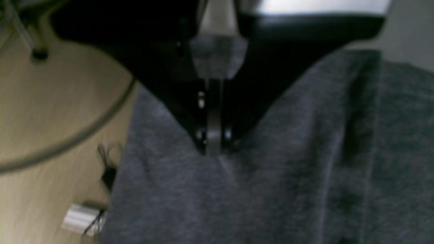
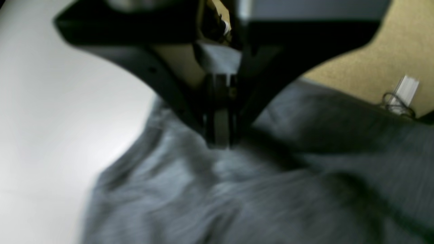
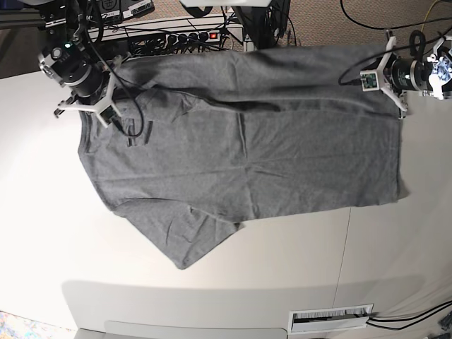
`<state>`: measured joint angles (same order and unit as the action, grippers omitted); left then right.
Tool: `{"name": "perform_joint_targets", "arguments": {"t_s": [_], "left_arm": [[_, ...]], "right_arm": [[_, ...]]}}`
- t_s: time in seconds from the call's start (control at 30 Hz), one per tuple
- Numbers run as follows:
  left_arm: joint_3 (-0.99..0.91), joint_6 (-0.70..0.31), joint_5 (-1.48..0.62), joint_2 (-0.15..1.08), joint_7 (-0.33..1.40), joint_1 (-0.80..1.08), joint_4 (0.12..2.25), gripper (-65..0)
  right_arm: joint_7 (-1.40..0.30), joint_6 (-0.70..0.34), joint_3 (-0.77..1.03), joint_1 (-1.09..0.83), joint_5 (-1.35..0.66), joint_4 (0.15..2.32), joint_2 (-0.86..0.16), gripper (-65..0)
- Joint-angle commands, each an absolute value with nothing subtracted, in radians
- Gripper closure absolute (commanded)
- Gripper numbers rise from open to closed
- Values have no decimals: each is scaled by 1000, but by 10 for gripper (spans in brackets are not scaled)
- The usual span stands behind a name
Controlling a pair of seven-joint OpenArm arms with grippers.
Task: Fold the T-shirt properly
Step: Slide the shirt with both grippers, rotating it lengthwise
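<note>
The grey T-shirt [image 3: 282, 155] lies spread on the white table [image 3: 56, 226], neck end at the left and hem at the right. One sleeve [image 3: 187, 240] sticks out toward the front. My right gripper [image 3: 103, 95] is shut on the cloth near the far shoulder. In the right wrist view the gripper [image 2: 220, 144] pinches rumpled shirt cloth [image 2: 237, 196]. My left gripper [image 3: 387, 85] is at the far hem corner. In the left wrist view the gripper [image 1: 212, 149] is shut on the shirt [image 1: 271, 176], which drapes below it.
A power strip and cables [image 3: 183, 35] lie behind the table's far edge. A white slotted part [image 3: 332, 319] sits at the front edge. A small silver piece with a wire [image 1: 81, 217] lies on the floor beside the shirt, also seen in the right wrist view [image 2: 403, 91].
</note>
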<state>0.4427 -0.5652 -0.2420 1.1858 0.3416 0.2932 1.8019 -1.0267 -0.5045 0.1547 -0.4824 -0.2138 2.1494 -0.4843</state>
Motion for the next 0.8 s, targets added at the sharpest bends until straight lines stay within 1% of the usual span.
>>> {"name": "perform_joint_targets", "arguments": {"t_s": [0.0,0.07,0.17,0.37,0.5,0.63,0.67,0.7,0.77], "left_arm": [[435,-535,-210,1220,393,296,1825,0],[412,-485,-186,1228,408,297,1870,0],[356,-438,-176,1227,390,296,1906,0],[212,-379,-176,1213,352,296,1909,0],[101,-308,-205,1164,310,296,1888,0],[49,-303,-234,1087,274,256,1818,0],[48,-303,-237,1065,269,236,1792,-6],[48,-303,-237,1044,267,214,1765,-25],[48,-302,-242,993,257,160,1704,-77]], "right_arm": [[-992,-501,180,-479,-223,2176,-498,0],[-949,-501,211,-479,-233,2186,-498,0],[-905,-501,242,-479,-255,2186,-498,0],[-830,-501,247,-428,-254,2185,-498,0],[-828,-500,247,-348,-231,2180,-471,0],[-801,-501,247,-268,-183,2140,-413,0],[-800,-501,247,-250,-174,2129,-401,0],[-795,-501,247,-231,-170,2114,-391,0],[-774,-501,247,-195,-163,2067,-381,0]]}}
